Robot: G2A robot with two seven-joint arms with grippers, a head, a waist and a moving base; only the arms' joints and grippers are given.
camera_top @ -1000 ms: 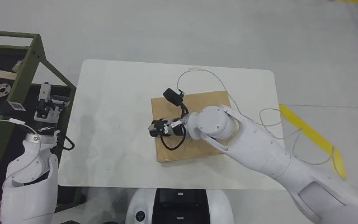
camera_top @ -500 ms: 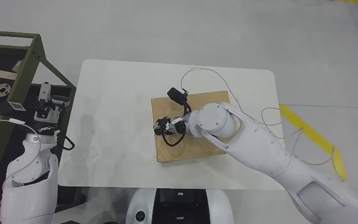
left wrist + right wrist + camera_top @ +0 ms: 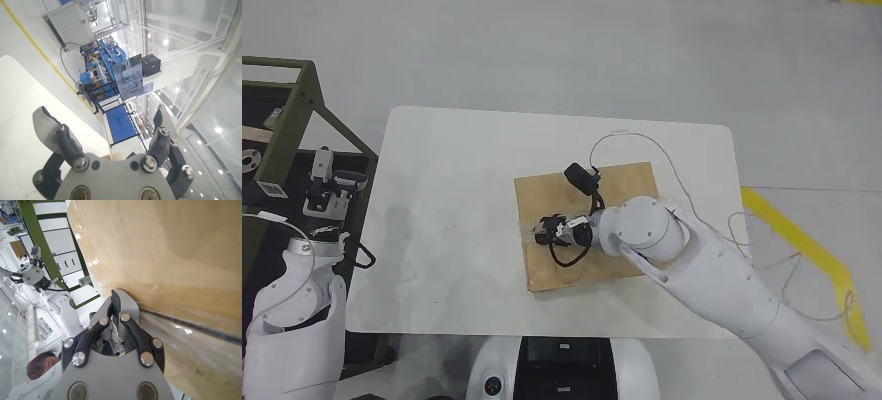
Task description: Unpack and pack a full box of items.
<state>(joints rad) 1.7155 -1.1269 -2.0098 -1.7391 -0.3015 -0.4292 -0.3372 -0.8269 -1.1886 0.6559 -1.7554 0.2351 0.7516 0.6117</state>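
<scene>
From above, we see a closed cardboard box lying flat on the white table, just right of the table's middle, its contents hidden. The right arm's black wrist camera is above the lid near the box's far edge. Its thin white cable trails off toward the table's right edge. The right gripper sits low over the box's left edge, above a loop of black cord. Beyond the table's left edge stands a green cart holding small parts we cannot identify.

At the left wrist, we see the left gripper spread wide and empty, beside the table's edge.

At the right wrist, we see the fingers pressed together against the lid, next to a taped seam. Whether they pinch anything we cannot tell.
</scene>
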